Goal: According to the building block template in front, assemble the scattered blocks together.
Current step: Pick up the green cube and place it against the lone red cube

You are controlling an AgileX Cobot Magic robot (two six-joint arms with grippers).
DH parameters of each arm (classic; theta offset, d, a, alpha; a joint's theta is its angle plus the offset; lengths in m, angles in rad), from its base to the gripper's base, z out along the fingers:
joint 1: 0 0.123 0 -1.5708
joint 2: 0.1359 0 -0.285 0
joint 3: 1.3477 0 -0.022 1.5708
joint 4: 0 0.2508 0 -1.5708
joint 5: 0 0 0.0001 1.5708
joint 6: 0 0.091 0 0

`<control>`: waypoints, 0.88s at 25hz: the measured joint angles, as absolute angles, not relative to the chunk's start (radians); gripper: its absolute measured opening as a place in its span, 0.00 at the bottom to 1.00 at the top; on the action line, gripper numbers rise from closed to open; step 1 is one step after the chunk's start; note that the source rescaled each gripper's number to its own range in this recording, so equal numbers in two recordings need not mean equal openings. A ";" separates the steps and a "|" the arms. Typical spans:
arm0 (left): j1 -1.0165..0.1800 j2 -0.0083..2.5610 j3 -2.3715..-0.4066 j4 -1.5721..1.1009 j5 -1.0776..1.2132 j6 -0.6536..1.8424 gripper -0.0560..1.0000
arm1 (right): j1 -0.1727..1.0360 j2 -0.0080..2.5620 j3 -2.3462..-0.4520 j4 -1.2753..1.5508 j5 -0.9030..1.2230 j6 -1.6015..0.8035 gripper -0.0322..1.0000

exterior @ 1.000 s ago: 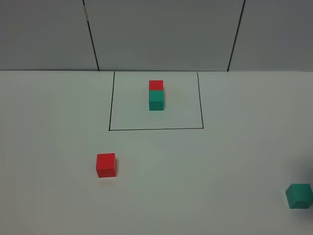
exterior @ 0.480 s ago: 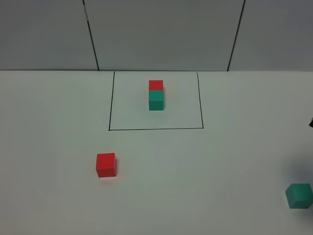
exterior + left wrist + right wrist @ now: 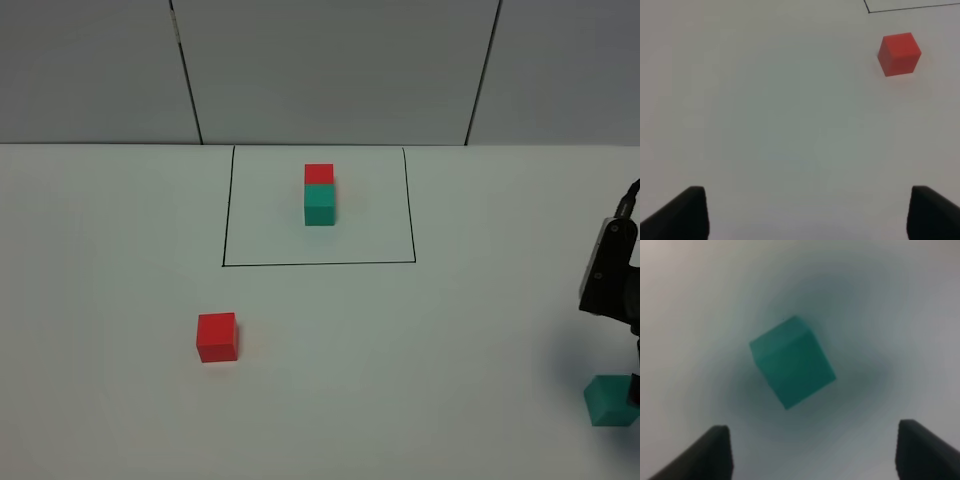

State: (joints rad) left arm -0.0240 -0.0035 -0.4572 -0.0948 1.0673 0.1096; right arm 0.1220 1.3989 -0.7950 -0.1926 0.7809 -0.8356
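Teal cube (image 3: 792,362) seemingly under spread right claw (image 3: 812,429); red cube (image 3: 217,337) apart.

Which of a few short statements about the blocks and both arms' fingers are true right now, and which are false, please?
1. The loose red cube lies outside the black outline. True.
2. In the template, seen from the high view, red sits in front of teal. False: teal is in front, red behind it.
3. The right fingers are shut on the loose teal cube. False: they stand open, and the cube lies untouched ahead of them.
4. The left fingers are open and hold nothing. True.
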 joint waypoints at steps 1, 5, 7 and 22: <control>-0.024 -0.003 -0.457 -0.095 1.067 0.110 0.79 | 0.123 1.404 -0.795 -0.196 0.781 -0.838 0.79; -0.024 -0.003 -0.457 -0.095 1.067 0.110 0.79 | 0.124 1.427 -0.795 -0.203 0.792 -0.859 0.79; -0.024 -0.003 -0.457 -0.095 1.067 0.110 0.79 | 0.133 1.436 -0.795 -0.204 0.805 -0.878 0.79; -0.024 -0.003 -0.457 -0.095 1.067 0.110 0.79 | 0.221 1.519 -0.796 -0.270 0.849 -0.953 0.79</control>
State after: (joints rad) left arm -0.0240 -0.0035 -0.4572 -0.0948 1.0673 0.1096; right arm 0.2214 1.5193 -0.7961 -0.2703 0.8492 -0.9526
